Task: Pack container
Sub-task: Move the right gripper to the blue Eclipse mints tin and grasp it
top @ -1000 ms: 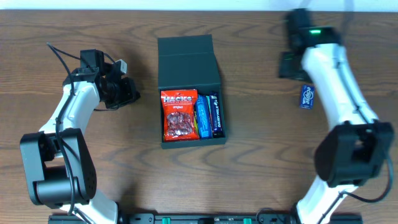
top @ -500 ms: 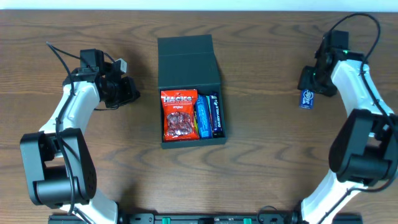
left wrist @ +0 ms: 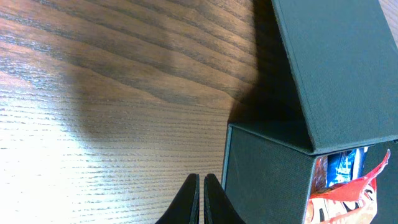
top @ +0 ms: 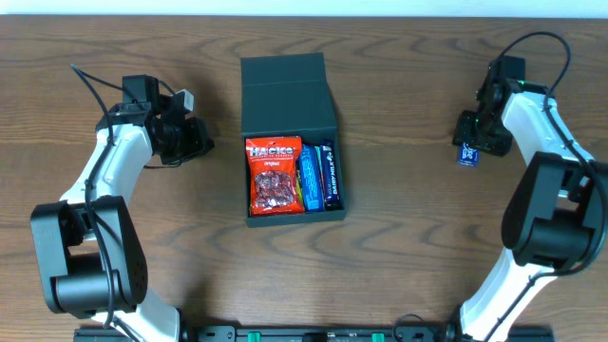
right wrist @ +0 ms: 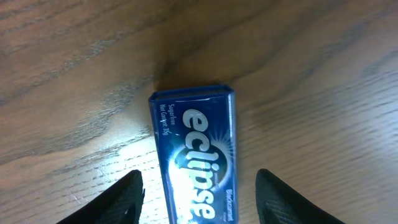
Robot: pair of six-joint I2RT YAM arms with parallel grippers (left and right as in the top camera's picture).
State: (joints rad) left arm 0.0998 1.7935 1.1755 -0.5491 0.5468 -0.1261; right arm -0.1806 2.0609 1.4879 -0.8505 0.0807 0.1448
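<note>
Your right gripper (right wrist: 198,186) has slid from beside the blue Eclipse pack (right wrist: 194,149) to straddle it, fingers wide; left gripper (left wrist: 200,194) pinched narrow beside the open container (top: 285,90), mid-table

Matte cardboard-like container (top: 285,81), glossy blue Eclipse pack (right wrist: 198,155), grained wood table (left wrist: 93,124)
</note>
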